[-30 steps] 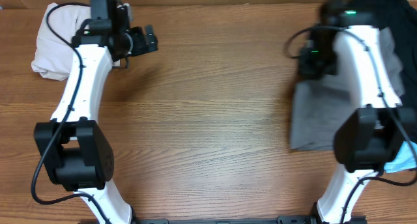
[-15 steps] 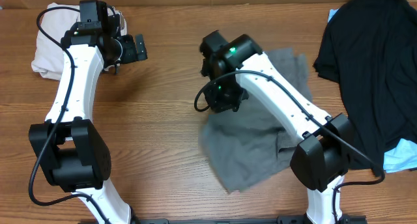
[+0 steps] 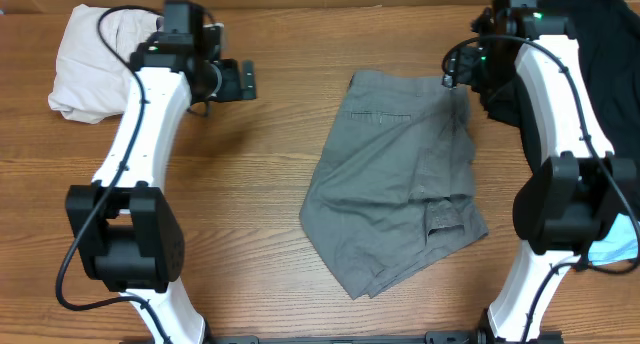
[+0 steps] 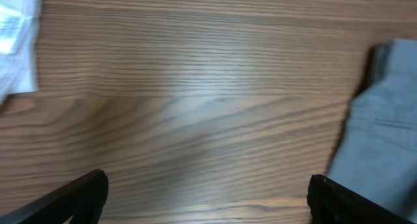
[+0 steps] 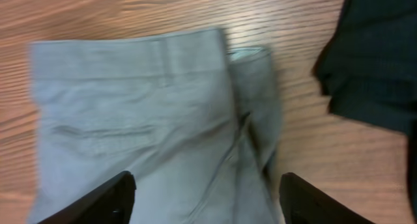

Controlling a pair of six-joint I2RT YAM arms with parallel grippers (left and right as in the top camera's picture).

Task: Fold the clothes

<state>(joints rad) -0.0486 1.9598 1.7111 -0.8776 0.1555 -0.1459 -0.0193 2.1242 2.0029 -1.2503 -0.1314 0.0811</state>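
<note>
Grey shorts [image 3: 400,174] lie spread at frame centre on the table [image 3: 270,204], waistband uppermost; cream garment [image 3: 85,59] upper left, black T-shirt [image 3: 600,54] upper right (overhead). Left wrist: left hand [image 4: 207,182] wide, empty, shorts at right edge. Right wrist: right hand [image 5: 207,178] wide, empty, above the waistband. Judged step: shorts laid out, first fold pending; next, the right hand must grip one edge.
</note>
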